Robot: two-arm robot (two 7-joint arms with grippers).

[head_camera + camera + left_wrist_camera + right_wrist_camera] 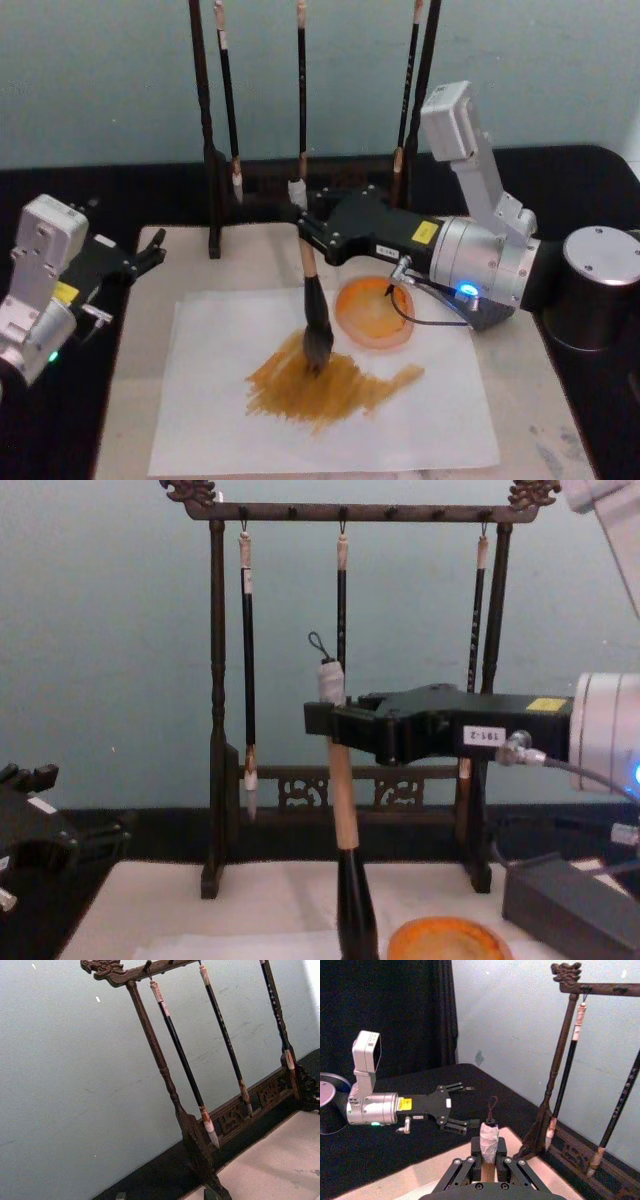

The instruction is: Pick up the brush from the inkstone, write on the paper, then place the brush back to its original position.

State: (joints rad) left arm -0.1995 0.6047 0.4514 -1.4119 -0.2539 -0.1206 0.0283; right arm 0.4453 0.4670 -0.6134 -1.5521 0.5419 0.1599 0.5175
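My right gripper (pixel 304 230) is shut on the pale wooden handle of the brush (pixel 312 300), holding it upright. Its dark bristles touch the paper (pixel 420 420), a white sheet carrying brown-orange strokes (pixel 330 385). The inkstone (pixel 373 312), a round orange dish, lies just right of the brush at the sheet's far edge. In the chest view the right gripper (pixel 330 720) clamps the brush (pixel 343 815) below its white cap and cord loop. The right wrist view has the cap (pixel 489 1137) between the fingers. My left gripper (pixel 150 255) rests open at the mat's far left corner.
A dark wooden rack (pixel 215 150) with three thin black-handled brushes (pixel 228 100) stands behind the beige mat (pixel 140 400). A black cylinder with a grey lid (pixel 600 285) sits at the right. The left wrist view faces the rack (pixel 165 1070) and the pale wall.
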